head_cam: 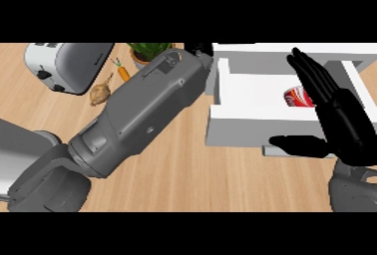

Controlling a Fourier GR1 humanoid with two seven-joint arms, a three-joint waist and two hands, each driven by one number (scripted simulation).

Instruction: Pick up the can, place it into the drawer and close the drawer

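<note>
Right hand (pixel 346 127) at lower right, palm edge-on, fingers (pixel 309 67) straight and together, pointing up the view over the drawer; thumb (pixel 298 145) sticks out left across the drawer's near wall. Fingers not curled round anything, holding nothing.

Left forearm (pixel 143 117), grey, runs diagonally from lower left up toward the middle top. Left hand (pixel 197 48) mostly hidden behind the forearm's end; only a bit of black shows by the drawer's far left corner, so can't tell how its fingers stand.

Wooden worktop (pixel 191 174) under everything. White drawer (pixel 243 127) is pulled open at right of centre, seen from above. The can (pixel 297 96), red with white lettering, sits inside the drawer toward its right side, partly covered by the right hand's fingers; looks tilted, maybe lying over, hard to be sure.

Further back on the left: a silver toaster (pixel 63 63) at the top left, a brownish root vegetable (pixel 100 93) just beside it, a carrot (pixel 122 72) next to that, and a potted green plant (pixel 147 52) at the top edge, partly behind the left forearm.
</note>
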